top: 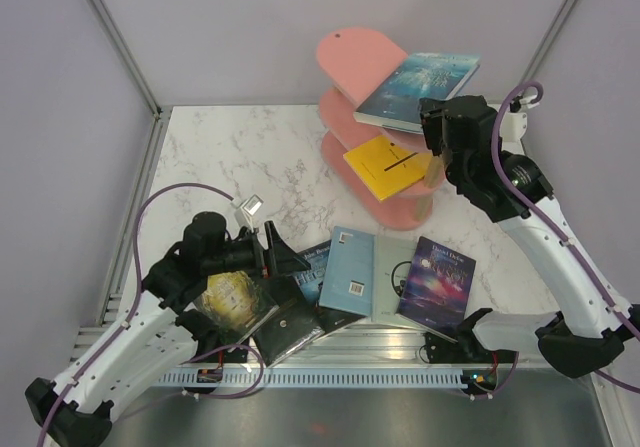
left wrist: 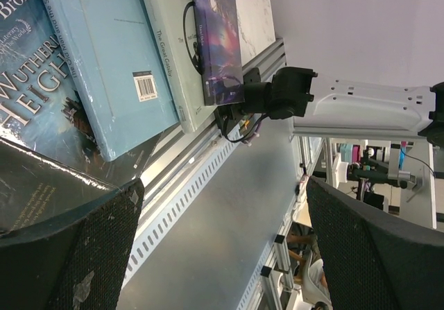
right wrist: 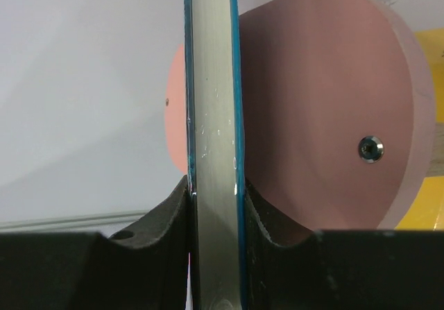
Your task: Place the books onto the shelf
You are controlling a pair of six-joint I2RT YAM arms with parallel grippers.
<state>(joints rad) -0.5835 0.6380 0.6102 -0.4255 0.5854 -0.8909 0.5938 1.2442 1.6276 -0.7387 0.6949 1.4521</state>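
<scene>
Our right tool [top: 436, 117] clamps the teal book [top: 420, 85], held at the pink shelf [top: 352, 55] on or just over its top board. The yellow book [top: 385, 165] lies on a lower board. Our left tool [top: 272, 250] gapes wide over the other books [top: 352, 272] at the desk's [top: 230, 157] near edge.

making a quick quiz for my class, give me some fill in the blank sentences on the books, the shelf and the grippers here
1. The right gripper is shut on the raised book, whose cover is ___.
2. The shelved book, lying on the pink shelf, has a ___ cover.
3. The left gripper has its jaws ___.
4. The purple galaxy book lies on the table nearest the ___ arm's base.

Missing words: teal-blue; yellow; open; right
</scene>
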